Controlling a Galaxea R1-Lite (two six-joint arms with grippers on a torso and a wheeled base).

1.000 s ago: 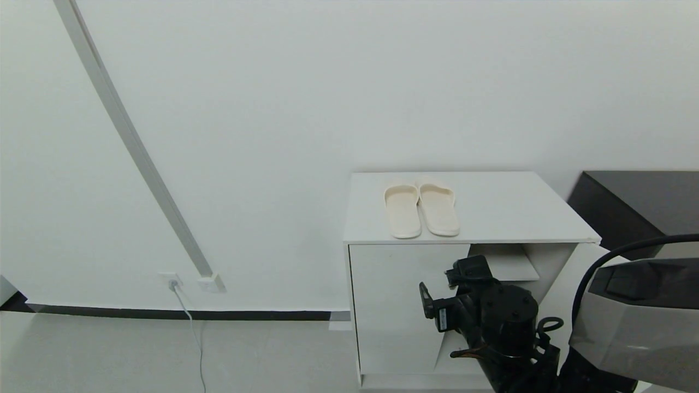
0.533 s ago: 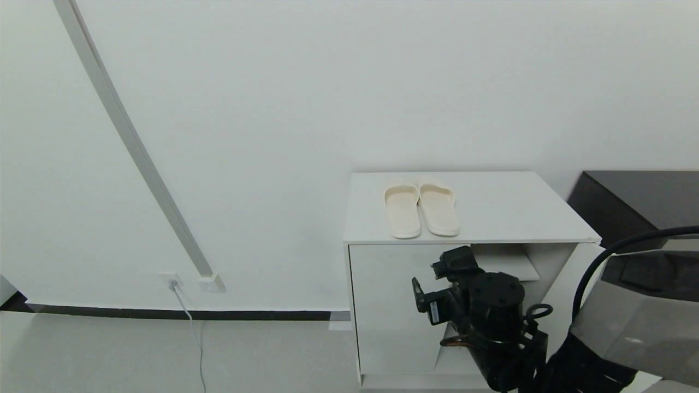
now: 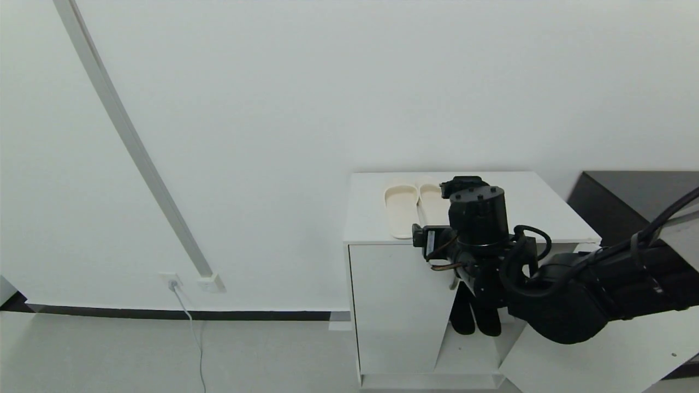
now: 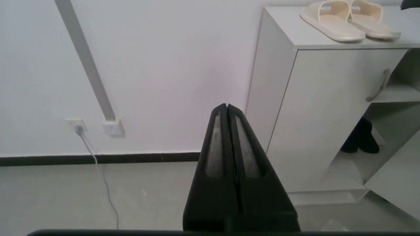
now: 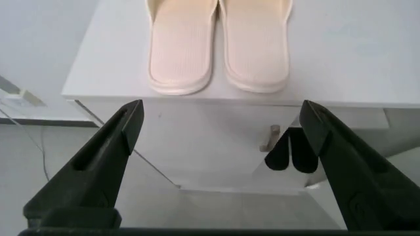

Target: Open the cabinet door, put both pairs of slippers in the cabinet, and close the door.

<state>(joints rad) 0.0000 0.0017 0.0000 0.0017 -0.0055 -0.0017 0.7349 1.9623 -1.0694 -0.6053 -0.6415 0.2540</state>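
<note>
Head camera looks down on the cabinet [image 3: 393, 305] — both wrist cameras face it, the right closest.

- The first pair of slippers [image 3: 403, 210] lies side by side on the cabinet [image 3: 396, 311], toward the top's front left.
- The second pair of slippers [image 3: 475, 319] stands inside, in the compartment under the shelf [image 4: 400, 95].
- The door [image 3: 600, 355] stands swung out at the right.
- The right gripper [image 5: 222, 111] hangs before the top's front edge.
- A socket [image 3: 170, 281] sits on the wall, left of the cabinet.
</note>
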